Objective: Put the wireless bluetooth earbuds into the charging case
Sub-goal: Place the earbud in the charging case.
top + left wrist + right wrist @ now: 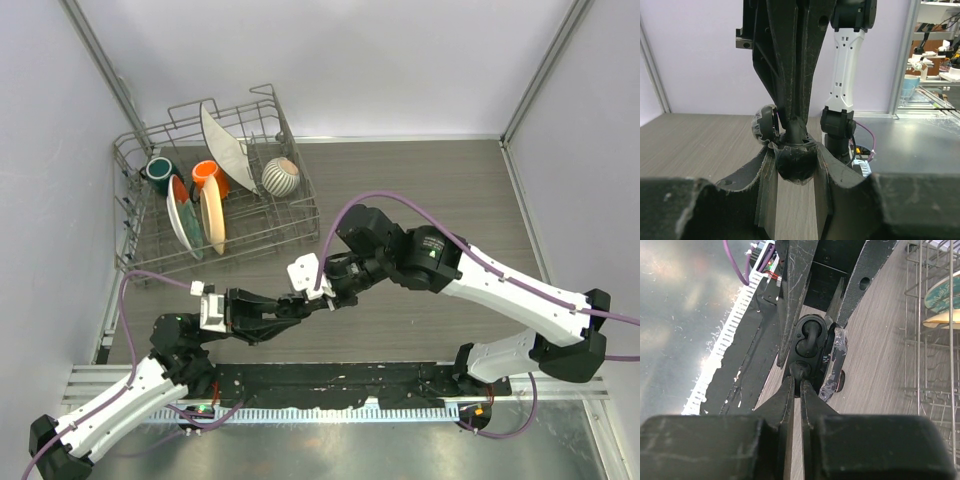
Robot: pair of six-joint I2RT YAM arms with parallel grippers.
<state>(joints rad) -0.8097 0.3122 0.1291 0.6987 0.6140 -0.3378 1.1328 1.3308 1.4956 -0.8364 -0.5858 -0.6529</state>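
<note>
Bright even light, soft shadows (wrist views blurred up close)

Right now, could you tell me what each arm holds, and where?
The left fingers clamp the charging case by its sides; right fingers pinch an earbud.

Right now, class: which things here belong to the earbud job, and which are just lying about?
Job in hand: the open charging case, held in the left gripper; an earbud, pinched by the right gripper.

Lying about: the dish rack, plates, orange cup, teal cup, striped bowl.
</note>
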